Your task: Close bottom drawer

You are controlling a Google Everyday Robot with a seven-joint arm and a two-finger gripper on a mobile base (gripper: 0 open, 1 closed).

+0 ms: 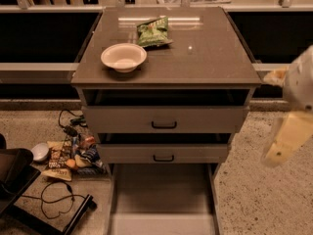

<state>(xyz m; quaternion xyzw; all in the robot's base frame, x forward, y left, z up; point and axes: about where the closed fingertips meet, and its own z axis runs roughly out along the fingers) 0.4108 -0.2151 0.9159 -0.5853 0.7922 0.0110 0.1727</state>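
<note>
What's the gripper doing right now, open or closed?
Gripper: open; it hangs beside the cabinet, apart from the pulled-out bottom drawer.

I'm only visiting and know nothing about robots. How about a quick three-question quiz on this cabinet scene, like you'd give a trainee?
1. True or false: the bottom drawer is pushed fully shut.
2. Where is the gripper?
A) At the right of the view, beside the cabinet, touching no drawer
B) Gripping the middle drawer's handle
C) Resting in the bowl
3. Fill in: on the cabinet, next to the white bowl, lies a green ____.

Key
1. False: it is pulled far out, with its tray showing.
2. A
3. snack bag
</note>
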